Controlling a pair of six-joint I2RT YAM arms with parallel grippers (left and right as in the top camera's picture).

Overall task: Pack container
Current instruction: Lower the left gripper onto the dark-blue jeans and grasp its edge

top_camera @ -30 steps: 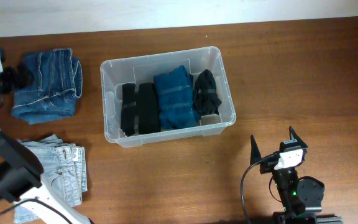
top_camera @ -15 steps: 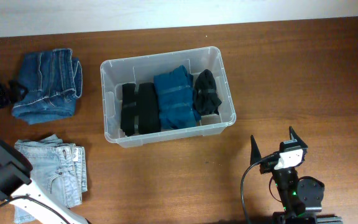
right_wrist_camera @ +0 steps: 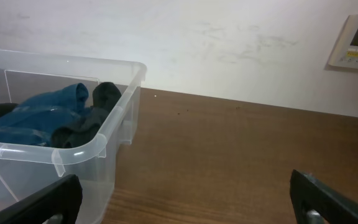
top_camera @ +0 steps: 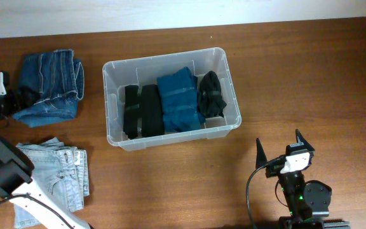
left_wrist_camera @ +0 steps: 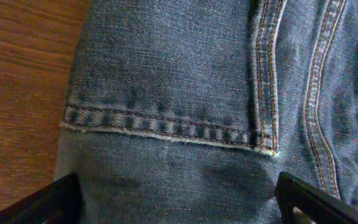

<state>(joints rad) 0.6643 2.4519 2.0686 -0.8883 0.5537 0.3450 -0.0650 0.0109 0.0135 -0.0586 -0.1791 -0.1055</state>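
Note:
The container (top_camera: 108, 95) is a clear plastic bin in the middle of the table. It holds two black folded garments (top_camera: 142, 111), a teal one (top_camera: 180, 100) and a black roll (top_camera: 211, 93). A folded pair of dark blue jeans (top_camera: 48, 88) lies to its left. My left gripper (top_camera: 13, 102) is at the left edge of those jeans. In the left wrist view it stands open (left_wrist_camera: 179, 205) over the denim (left_wrist_camera: 185, 81), with the cloth filling the space between its fingers. My right gripper (top_camera: 279, 147) is open near the front right, with bare wood between its fingers (right_wrist_camera: 182, 202) and the container's corner (right_wrist_camera: 98, 146) to its left.
A folded pair of light blue jeans (top_camera: 59, 175) lies at the front left, beside the left arm's base (top_camera: 5, 172). A white wall runs behind the table, with a small wall panel (right_wrist_camera: 356, 40) on it.
The left wrist has moved along the left edge of the dark jeans, toward the front of the table. The right arm and the container have not moved.

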